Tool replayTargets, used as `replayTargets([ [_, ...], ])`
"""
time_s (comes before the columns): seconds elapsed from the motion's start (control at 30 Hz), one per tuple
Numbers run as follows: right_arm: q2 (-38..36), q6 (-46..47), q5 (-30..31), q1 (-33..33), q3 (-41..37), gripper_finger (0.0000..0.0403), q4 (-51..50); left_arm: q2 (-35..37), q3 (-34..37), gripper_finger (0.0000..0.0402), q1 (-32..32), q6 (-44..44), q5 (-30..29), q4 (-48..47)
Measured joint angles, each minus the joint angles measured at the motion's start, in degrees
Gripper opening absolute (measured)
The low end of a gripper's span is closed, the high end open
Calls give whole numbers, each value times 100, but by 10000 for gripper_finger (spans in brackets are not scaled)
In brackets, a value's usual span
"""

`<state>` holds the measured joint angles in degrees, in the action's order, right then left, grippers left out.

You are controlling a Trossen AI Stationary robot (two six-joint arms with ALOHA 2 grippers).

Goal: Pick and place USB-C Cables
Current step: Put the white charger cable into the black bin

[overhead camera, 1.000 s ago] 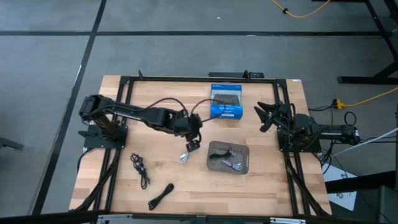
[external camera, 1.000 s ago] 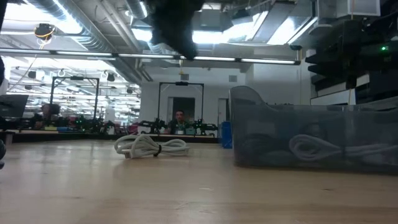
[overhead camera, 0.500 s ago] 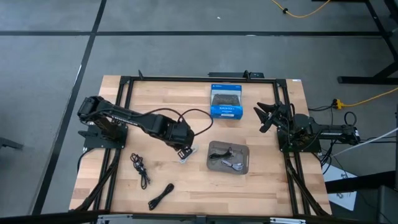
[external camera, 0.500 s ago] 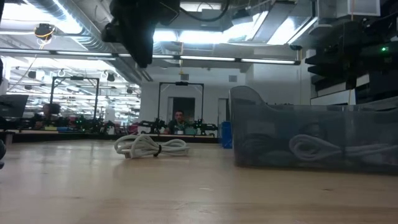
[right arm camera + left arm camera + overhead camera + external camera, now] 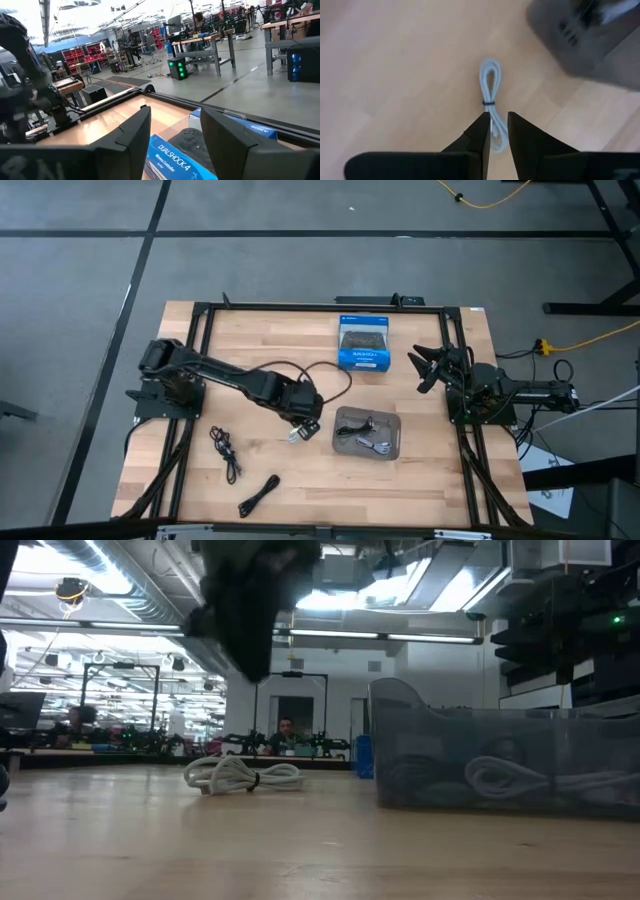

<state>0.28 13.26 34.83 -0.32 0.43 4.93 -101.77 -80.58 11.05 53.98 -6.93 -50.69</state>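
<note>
White cable under left gripper (parted)

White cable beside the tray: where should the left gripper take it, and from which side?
Grip the white cable across its middle, at the dark tie, where the strands are pinched together into the narrowest part. Come straight down from above: it lies flat on the table, clear of the grey tray. The left gripper hangs over the bundle's near end, its fingers only narrowly apart, so widen them first.
</note>
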Motion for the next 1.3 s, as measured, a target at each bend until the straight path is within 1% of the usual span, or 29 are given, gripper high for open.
replayTargets([
  [0.1,-5,2,-2,0,-2,177,-10,-299,5,59,1,-2,213,61],
  [0.3,21,37,-123,9,-2,177,-15,-683,5,59,95,148,191,131],
  [0.47,36,292,-200,9,-1,177,-11,-945,5,59,202,151,169,151],
  [0.8,36,325,-203,9,-1,177,-7,-1367,-10,59,306,141,130,494],
  [1.0,36,325,-204,9,-1,177,-7,-1487,-17,59,306,94,132,465],
  [1.07,36,323,-204,9,0,177,-7,-1489,-17,52,321,-15,132,448],
  [1.2,36,323,-203,9,-2,177,-7,-1487,-17,11,333,-237,25,335],
  [1.3,36,323,-203,9,0,177,-7,-1444,-9,4,380,-475,-157,195],
])
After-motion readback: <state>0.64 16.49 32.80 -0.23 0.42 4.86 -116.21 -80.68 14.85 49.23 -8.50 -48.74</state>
